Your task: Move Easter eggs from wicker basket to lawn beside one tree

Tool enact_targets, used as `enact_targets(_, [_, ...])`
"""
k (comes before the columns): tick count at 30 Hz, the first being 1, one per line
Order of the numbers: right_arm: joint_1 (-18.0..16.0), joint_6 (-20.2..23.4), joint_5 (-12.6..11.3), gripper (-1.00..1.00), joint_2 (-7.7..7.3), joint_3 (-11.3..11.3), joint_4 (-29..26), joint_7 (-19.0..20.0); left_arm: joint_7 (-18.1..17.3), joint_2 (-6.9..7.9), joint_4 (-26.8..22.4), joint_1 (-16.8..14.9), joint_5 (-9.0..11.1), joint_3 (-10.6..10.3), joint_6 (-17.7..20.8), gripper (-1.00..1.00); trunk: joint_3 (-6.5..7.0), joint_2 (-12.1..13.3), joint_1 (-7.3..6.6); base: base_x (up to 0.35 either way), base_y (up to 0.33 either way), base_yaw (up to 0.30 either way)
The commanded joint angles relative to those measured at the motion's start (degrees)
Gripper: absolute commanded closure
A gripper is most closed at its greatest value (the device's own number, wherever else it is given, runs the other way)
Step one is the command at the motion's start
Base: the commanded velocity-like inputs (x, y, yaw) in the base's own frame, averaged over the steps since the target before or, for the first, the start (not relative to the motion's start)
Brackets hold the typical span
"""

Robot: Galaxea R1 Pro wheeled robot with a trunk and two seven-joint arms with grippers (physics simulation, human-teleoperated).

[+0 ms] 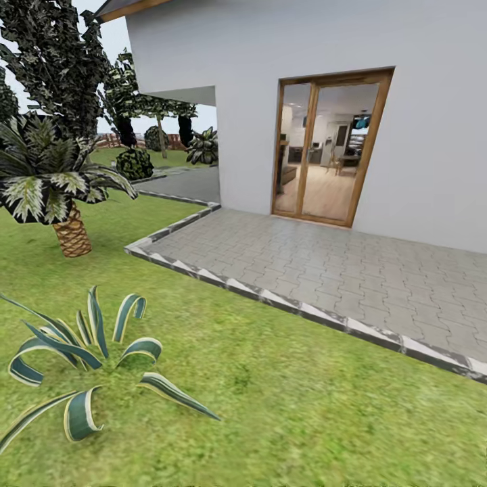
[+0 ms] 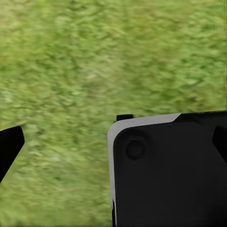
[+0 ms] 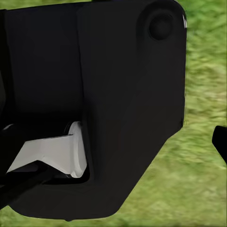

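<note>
The Easter eggs and the wicker basket are out of view. Bright green lawn (image 1: 284, 412) spreads across the near ground in the head view. My left gripper (image 2: 113, 142) hangs over blurred grass (image 2: 94, 56), open, its dark fingertips (image 2: 9, 146) far apart at the picture's edges with nothing held. A black part of my own body (image 2: 170, 175) lies below it. My right gripper (image 3: 113, 142) also hangs over grass (image 3: 203, 71); one fingertip (image 3: 220, 141) sits at the edge, and the other is lost against my dark body (image 3: 94, 85).
A striped agave plant (image 1: 88, 365) grows close at the left. A short palm with a scaly trunk (image 1: 71, 233) stands beyond it. Grey paving (image 1: 325, 264) with a stone kerb (image 1: 270, 297) fronts the white house (image 1: 426, 135) and its glass door (image 1: 328, 149). Dark trees (image 1: 54, 61) and a fence (image 1: 111, 141) lie far left.
</note>
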Motion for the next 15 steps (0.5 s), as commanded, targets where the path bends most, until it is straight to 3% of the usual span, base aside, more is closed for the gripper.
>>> enact_targets(1, [0.00, -0.12, -0.02, -1.00, 0.02, -0.39, -0.08, 0.07, 0.04, 0.02, 0.04, -0.04, -0.03, -0.25, -0.18, -1.00, -0.20, -0.12, 0.03, 0.000, 0.101, 0.000])
enact_targets(7, [-0.01, -0.06, -0.02, -1.00, -0.01, -0.47, -0.08, 0.04, 0.04, 0.02, 0.04, -0.04, -0.03, -0.25, -0.18, -1.00, -0.76, -0.12, 0.03, -0.007, 0.089, 0.000])
enact_targets(15, [-0.01, -0.07, -0.02, -1.00, -0.01, -0.45, -0.08, 0.03, 0.04, 0.02, 0.04, -0.04, -0.03, -0.25, -0.18, -1.00, -1.28, -0.12, 0.03, -0.069, 0.232, 0.000])
